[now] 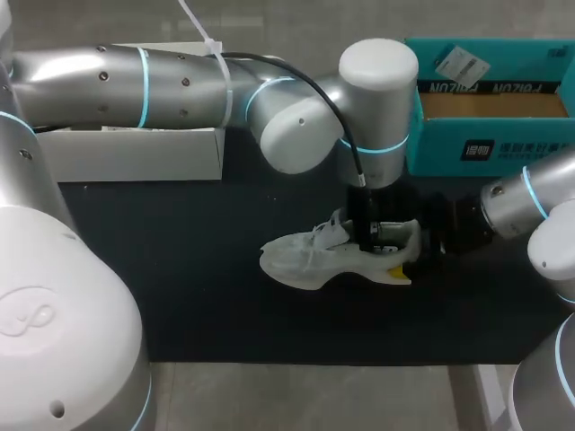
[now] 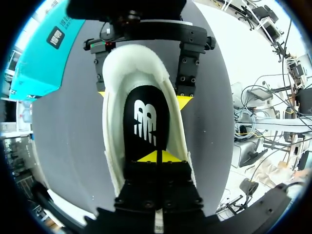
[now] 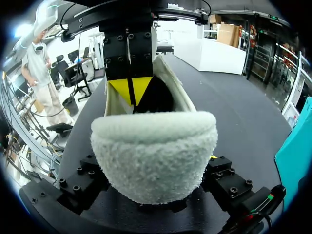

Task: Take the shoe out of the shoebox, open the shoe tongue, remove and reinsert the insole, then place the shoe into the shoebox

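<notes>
A white shoe [image 1: 310,256] lies on the black mat [image 1: 180,287], toe to the left. My left gripper [image 1: 368,241] reaches down into its opening. Its yellow tips [image 2: 157,157] are shut together and rest on the black insole [image 2: 146,119], which lies flat inside the shoe. My right gripper [image 1: 406,265] comes in from the right with a finger [image 3: 78,185] on each side of the fuzzy heel [image 3: 153,151], touching it from both sides. The teal shoebox [image 1: 490,148] stands open behind the shoe, at the back right.
A white box [image 1: 135,153] sits at the back left under my left arm. The mat has bare room to the left of the shoe and in front of it. The shoebox's wall [image 3: 297,156] is close beside my right gripper.
</notes>
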Robot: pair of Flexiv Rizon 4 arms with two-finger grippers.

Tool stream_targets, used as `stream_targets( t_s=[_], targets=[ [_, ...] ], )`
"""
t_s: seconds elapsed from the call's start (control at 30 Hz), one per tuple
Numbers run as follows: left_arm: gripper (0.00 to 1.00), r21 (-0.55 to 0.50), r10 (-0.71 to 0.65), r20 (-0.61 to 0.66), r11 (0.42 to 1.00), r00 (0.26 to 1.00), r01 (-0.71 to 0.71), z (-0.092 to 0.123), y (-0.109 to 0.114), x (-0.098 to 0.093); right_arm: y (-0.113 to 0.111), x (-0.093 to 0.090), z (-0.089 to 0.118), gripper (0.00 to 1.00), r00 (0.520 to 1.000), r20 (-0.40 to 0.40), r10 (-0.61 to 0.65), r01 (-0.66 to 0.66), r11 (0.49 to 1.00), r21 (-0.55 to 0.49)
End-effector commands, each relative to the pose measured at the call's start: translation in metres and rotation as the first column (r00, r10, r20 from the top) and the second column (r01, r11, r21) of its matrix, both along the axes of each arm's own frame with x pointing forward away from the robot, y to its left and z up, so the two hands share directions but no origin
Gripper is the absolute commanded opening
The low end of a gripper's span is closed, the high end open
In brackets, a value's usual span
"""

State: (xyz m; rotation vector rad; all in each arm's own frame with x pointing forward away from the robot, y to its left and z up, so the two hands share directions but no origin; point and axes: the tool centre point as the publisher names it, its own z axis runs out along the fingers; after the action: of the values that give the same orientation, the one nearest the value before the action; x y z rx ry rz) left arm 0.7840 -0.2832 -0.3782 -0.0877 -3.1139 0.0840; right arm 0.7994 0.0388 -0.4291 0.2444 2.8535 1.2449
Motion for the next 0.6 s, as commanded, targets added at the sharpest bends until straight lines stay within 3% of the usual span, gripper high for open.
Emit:
stream_targets(
  t_s=[0.03, 0.27, 0.6],
  targets=[
    [0.0, 0.003, -0.021, 0.018, 1.0, 1.0, 0.021, 0.001, -0.007, 0.002, 0.0, -0.001, 0.0, 0.0, 1.0, 0.001, -0.001, 0.001, 1.0, -0.003],
    [0.0, 0.034, -0.043, 0.027, 0.999, 0.999, 0.042, -0.012, -0.019, 0.012, 0.0, -0.001, 0.0, 0.0, 1.0, 0.001, -0.001, 0.001, 1.0, -0.003],
    [0.0, 0.046, -0.042, 0.007, 0.998, 0.999, 0.041, -0.023, 0.006, 0.009, 0.0, -0.001, 0.0, 0.0, 1.0, 0.001, -0.001, 0.001, 1.0, -0.003]
  ],
)
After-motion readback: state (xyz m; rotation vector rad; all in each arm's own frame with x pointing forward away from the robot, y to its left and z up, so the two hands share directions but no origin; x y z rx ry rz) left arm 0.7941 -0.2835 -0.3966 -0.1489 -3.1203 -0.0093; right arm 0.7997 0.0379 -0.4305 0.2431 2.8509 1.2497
